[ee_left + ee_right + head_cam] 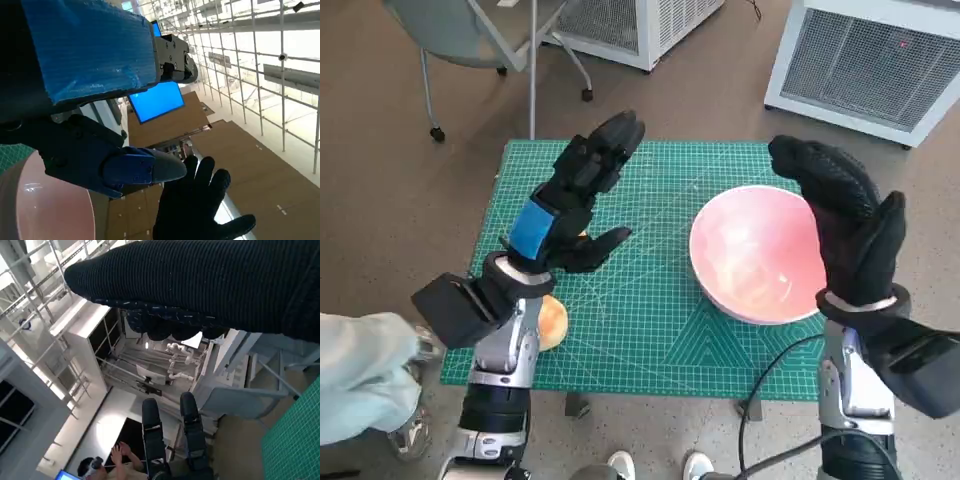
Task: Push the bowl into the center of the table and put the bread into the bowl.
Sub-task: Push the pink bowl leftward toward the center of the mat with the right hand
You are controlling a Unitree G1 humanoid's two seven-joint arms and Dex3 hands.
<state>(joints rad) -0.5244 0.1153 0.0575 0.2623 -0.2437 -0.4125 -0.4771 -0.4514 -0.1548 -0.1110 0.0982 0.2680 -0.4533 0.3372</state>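
Here we hold both hands, left (582, 190) and right (847, 232), spread and empty, flanking the bowl (757, 254) to push it; bread (551, 322) waits.

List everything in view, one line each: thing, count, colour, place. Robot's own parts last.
bowl: one, pink, right half of the mat, empty
bread: one, tan, near left part of the mat, partly hidden by the left forearm
cutting mat: one, green, covering the table
chair: one, grey, on castors, beyond the table
white units: two, on the floor at the far side
person's shoes: white, near edge
left hand: black, blue-taped, raised, holding nothing
right hand: black glove, beside the bowl, fingers spread
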